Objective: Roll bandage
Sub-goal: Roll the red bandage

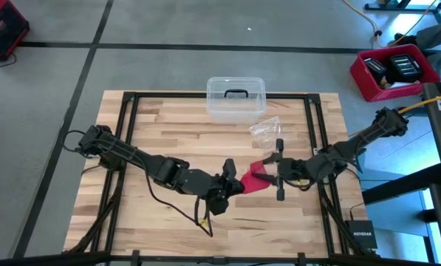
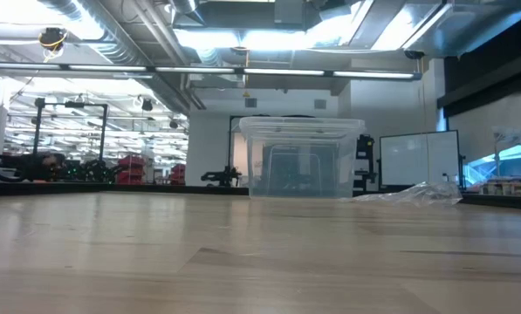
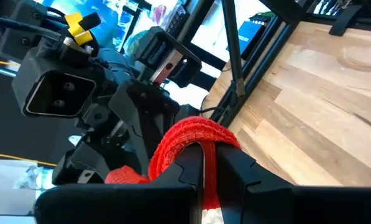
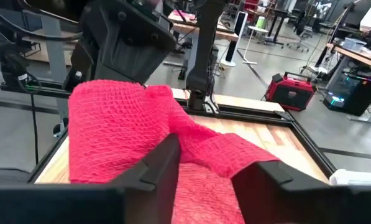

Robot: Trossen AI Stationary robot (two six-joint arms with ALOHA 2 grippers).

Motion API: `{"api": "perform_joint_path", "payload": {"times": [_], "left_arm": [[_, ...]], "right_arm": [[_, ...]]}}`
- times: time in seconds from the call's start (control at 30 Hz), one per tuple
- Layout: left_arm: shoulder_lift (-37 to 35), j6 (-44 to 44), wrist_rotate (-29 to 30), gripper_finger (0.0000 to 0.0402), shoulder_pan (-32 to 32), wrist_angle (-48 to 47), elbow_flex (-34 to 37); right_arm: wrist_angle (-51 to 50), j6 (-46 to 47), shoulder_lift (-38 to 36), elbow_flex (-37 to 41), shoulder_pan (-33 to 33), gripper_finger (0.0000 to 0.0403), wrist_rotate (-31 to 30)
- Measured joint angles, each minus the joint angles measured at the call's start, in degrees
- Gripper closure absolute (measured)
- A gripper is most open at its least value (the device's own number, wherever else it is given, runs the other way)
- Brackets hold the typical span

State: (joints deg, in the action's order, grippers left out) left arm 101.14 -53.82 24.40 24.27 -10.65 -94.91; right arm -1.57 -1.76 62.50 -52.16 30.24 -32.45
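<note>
The bandage [image 1: 253, 179] is a bright red strip of netted cloth held above the middle of the table, between my two grippers. My left gripper [image 1: 233, 177] comes from the table's left and is shut on one end of it [image 3: 185, 140]. My right gripper [image 1: 270, 174] faces it from the right. Its fingers stand apart [image 4: 216, 163], and the wide, bunched cloth [image 4: 117, 124] lies in the gap and spreads beyond them. The low view shows neither the bandage nor the grippers. My left gripper pinches a gathered fold of the bandage [image 3: 205, 163] between its two fingers, which are roughly level and come from the table's left. The cloth arches up over the fingertips and runs on toward the other gripper, clear of the table. My right gripper has the cloth lying between its parted fingers and against the inner side of one finger [image 4: 168, 155]. I cannot tell whether the other finger touches it.
A clear plastic box with a dark handle [image 1: 235, 96] stands at the table's far edge [image 2: 299, 161]. A crinkled clear wrapper [image 1: 267, 131] lies just in front of it on the right [image 2: 413, 194]. A black frame runs along the table's edges [image 1: 128, 148].
</note>
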Motion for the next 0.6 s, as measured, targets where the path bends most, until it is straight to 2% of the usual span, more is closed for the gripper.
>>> {"api": "perform_joint_path", "payload": {"times": [0.2, 0.33, 0.6], "left_arm": [[0.4, 3.7, 0.1, 0.0384, -0.4, -2.1, -0.2], [2.1, 2.6, 0.4, 0.0384, -0.6, -2.5, -0.2], [4.2, 2.0, 0.8, 0.0384, -0.9, -2.4, -0.2]], "right_arm": [[-0.6, 0.5, -0.9, 0.0, 0.0, 0.0244, 0.5], [-3.1, 2.5, -0.8, 0.1, 0.1, 0.0244, 3.2], [-6.7, 7.8, -0.7, 0.2, -0.1, 0.0244, 2.7]]}}
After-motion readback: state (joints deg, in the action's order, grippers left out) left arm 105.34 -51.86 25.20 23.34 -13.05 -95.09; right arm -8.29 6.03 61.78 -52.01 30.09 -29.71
